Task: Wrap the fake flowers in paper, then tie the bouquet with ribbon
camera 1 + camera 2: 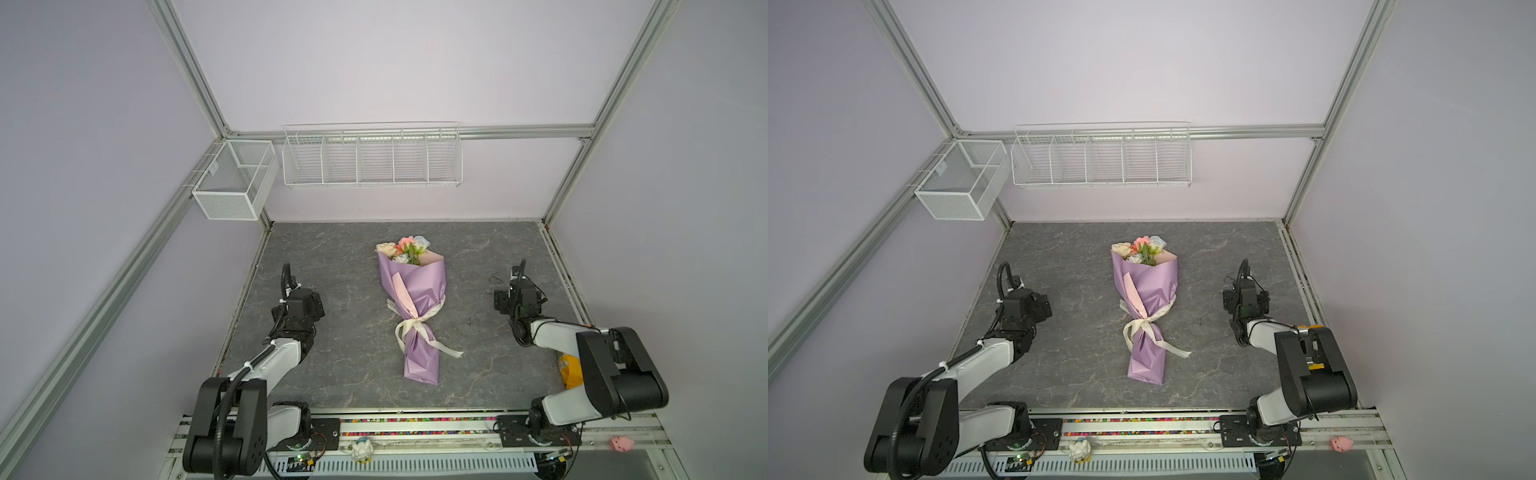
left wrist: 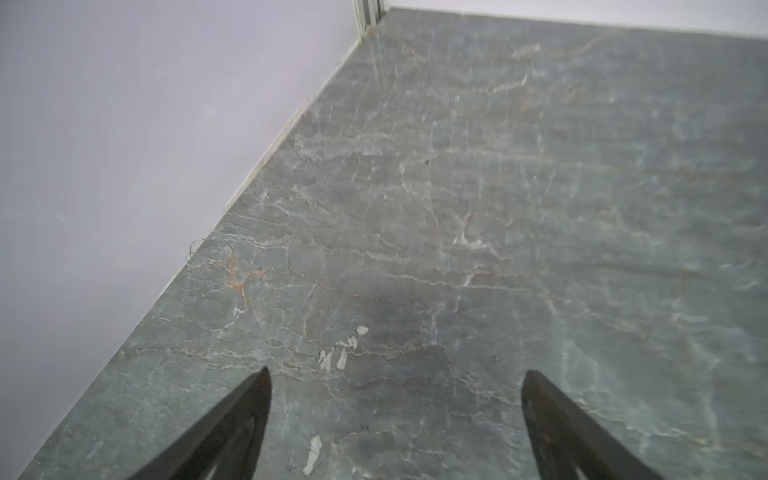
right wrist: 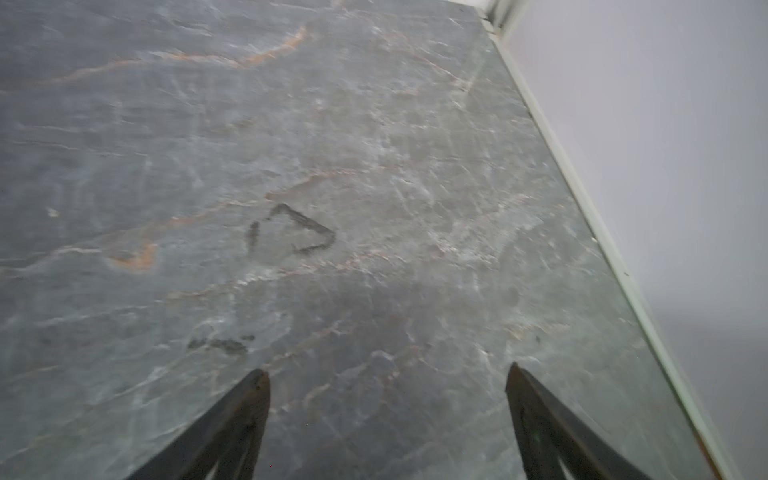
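Grey marbled tabletop (image 1: 332, 374): bouquet of fake flowers (image 1: 415, 307) lies mid-table, blooms toward the back wall (image 1: 395, 83), cream ribbon (image 1: 417, 322) knotted round its lilac wrap, with open slab on both sides. Left gripper (image 2: 395, 374) sits near the left table edge and right gripper (image 3: 386, 370) near the right edge. Both have fingers spread wide, gripping nothing, well apart from the bouquet.

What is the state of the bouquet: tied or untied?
Tied. In both top views a cream ribbon is knotted round the narrow waist of the bouquet, with a loop and loose ends.
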`<state>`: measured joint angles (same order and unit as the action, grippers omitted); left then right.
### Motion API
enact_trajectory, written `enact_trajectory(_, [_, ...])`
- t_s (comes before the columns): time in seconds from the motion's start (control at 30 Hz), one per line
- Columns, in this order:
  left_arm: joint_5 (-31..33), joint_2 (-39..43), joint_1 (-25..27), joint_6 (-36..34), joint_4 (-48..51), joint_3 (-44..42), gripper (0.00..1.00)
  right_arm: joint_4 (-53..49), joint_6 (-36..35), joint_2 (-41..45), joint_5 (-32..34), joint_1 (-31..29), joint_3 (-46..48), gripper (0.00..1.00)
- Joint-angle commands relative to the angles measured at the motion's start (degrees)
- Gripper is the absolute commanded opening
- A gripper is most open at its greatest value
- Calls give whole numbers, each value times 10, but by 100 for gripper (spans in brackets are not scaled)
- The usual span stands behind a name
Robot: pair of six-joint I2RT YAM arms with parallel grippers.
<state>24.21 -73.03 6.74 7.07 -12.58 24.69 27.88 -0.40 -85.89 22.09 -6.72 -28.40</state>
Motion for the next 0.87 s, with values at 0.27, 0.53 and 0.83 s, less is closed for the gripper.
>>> enact_trajectory(0.27, [-200, -157, -35, -92, -475, -64, 95, 236, -4, -21, -119, 63, 70, 89])
enact_trajectory(0.53, [-97, -146, -31, -60, -368, -21, 99, 237, -8, -20, -112, 58, 71, 88])
enact_trajectory(0.83, [-91, -158, -31, -57, -389, -21, 99, 232, -7, -20, -114, 57, 70, 88])
